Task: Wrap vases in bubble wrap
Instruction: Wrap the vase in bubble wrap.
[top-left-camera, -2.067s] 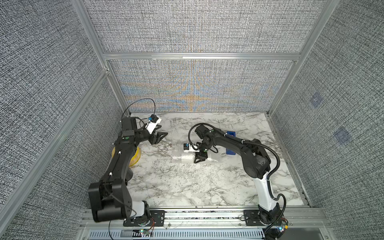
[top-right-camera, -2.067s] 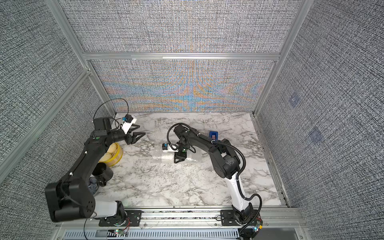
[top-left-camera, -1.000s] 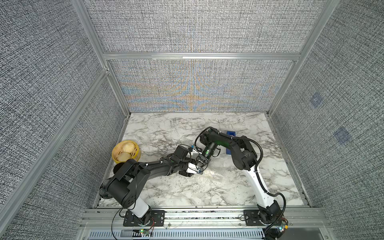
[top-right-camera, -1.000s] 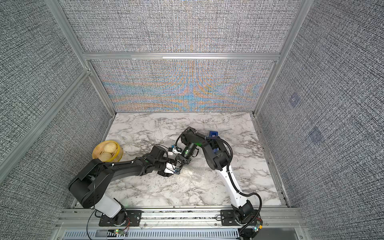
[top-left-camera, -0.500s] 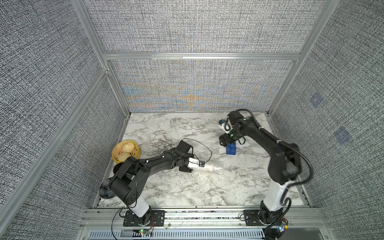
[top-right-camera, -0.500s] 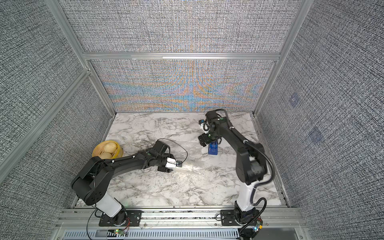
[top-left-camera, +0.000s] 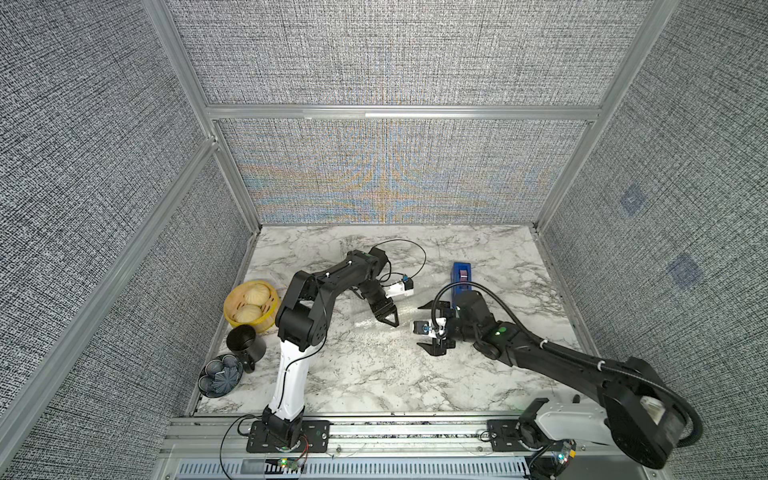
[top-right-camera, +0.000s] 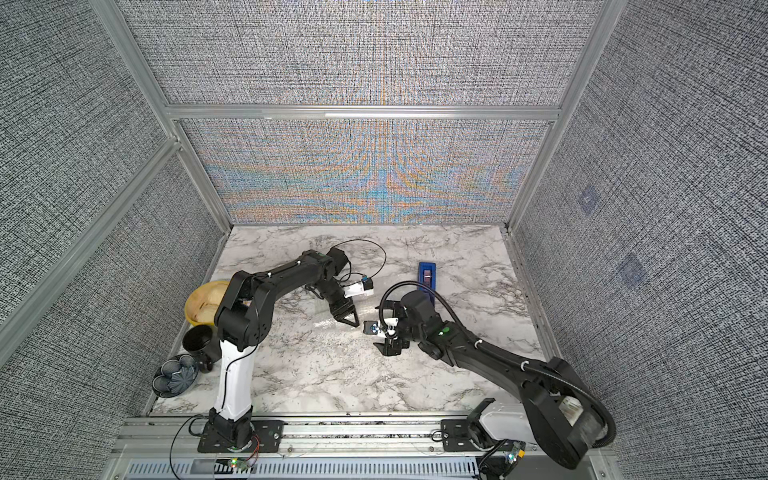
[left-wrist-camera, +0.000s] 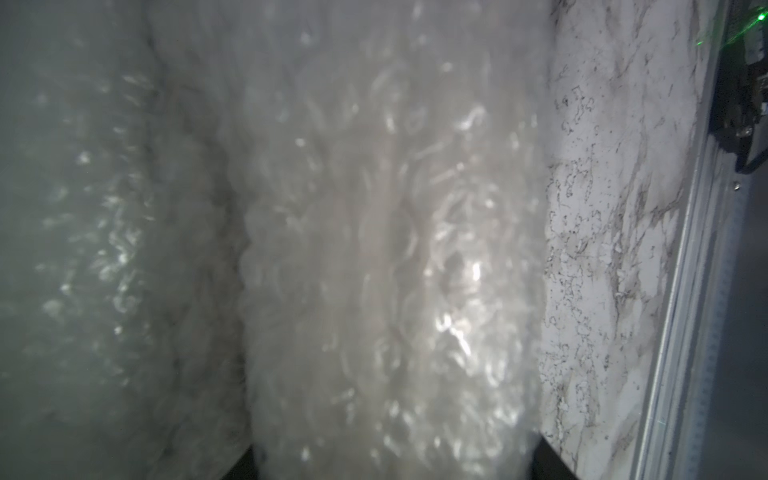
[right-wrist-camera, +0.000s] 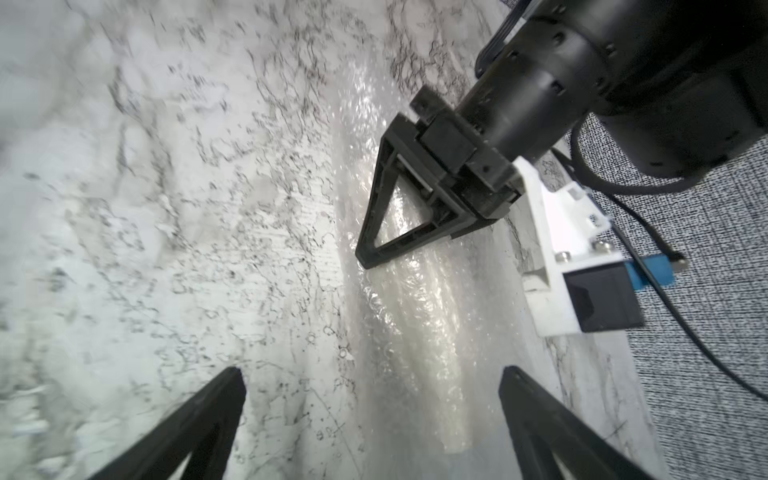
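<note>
The bubble wrap (top-left-camera: 368, 326) (top-right-camera: 326, 328) lies rolled into a glistening bundle at mid-table. In the right wrist view a pale ribbed shape shows through the bubble wrap (right-wrist-camera: 432, 332); the vase cannot be made out more clearly than that. My left gripper (top-left-camera: 388, 318) (top-right-camera: 349, 318) (right-wrist-camera: 365, 257) reaches down from behind and is shut on the bundle. The wrap (left-wrist-camera: 395, 249) fills the space between its fingertips (left-wrist-camera: 245, 461). My right gripper (top-left-camera: 419, 326) (top-right-camera: 376, 327) (right-wrist-camera: 372, 372) faces it from the right, open wide. The bundle's near end lies just ahead of its jaws, untouched.
A blue tape dispenser (top-left-camera: 460, 276) (top-right-camera: 428, 276) stands behind the right gripper. Along the left edge sit a yellow steamer basket (top-left-camera: 230, 309) with buns, a black cup (top-left-camera: 243, 338) and a dark flower-shaped dish (top-left-camera: 220, 374). Fabric walls close three sides.
The right arm has swung from the tape dispenser at the back to the centre, jaws opened wide. The left arm now reaches the bundle from behind with its elbow raised.
</note>
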